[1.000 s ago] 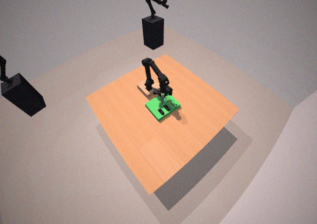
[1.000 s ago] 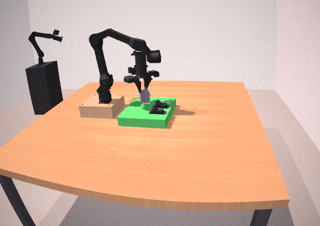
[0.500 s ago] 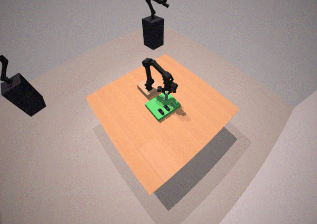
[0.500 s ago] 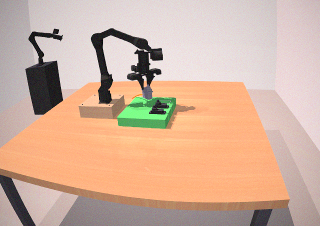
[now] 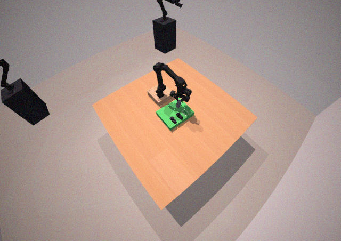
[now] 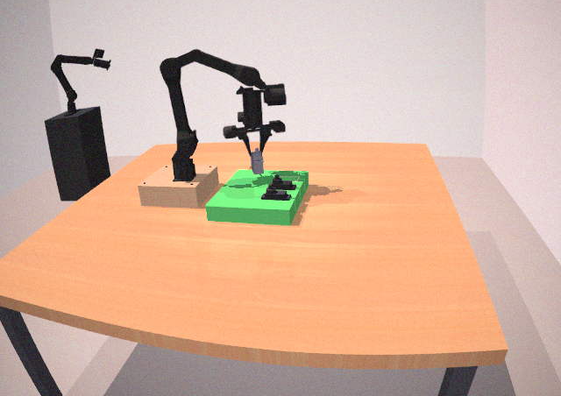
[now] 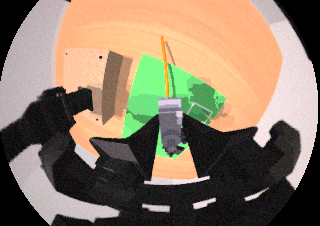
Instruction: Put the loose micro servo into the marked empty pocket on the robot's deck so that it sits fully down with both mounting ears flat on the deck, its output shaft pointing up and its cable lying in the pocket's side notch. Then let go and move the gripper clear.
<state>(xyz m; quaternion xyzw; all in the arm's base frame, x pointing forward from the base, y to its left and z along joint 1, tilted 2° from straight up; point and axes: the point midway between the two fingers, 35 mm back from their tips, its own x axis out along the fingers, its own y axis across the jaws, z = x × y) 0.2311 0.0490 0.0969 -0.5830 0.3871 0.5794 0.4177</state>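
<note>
My gripper (image 6: pixel 256 155) (image 7: pixel 171 127) is shut on the loose grey micro servo (image 5: pixel 178 103) (image 6: pixel 257 161) (image 7: pixel 170 115). It holds the servo above the green deck (image 5: pixel 165 116) (image 6: pixel 235 200) (image 7: pixel 148 68), long side near upright and slightly tilted in the exterior view. The rounded end with a small dark nub is toward the bottom of the wrist view. The orange cable (image 7: pixel 164 66) runs from the other end, away from the gripper. The marked pocket's pale outline (image 5: pixel 185 112) (image 7: pixel 202 107) lies to the servo's right in the wrist view. The servo is not over it.
Two black servos (image 5: pixel 172 120) (image 5: pixel 179 115) (image 6: pixel 275 195) (image 6: pixel 284 185) sit on the deck in a row with the pocket. The arm's wooden base block (image 5: pixel 154 96) (image 6: pixel 167 196) (image 7: pixel 85 68) stands beside the deck. Two other arms on black pedestals (image 5: pixel 164 35) (image 5: pixel 24 103) stand off the table.
</note>
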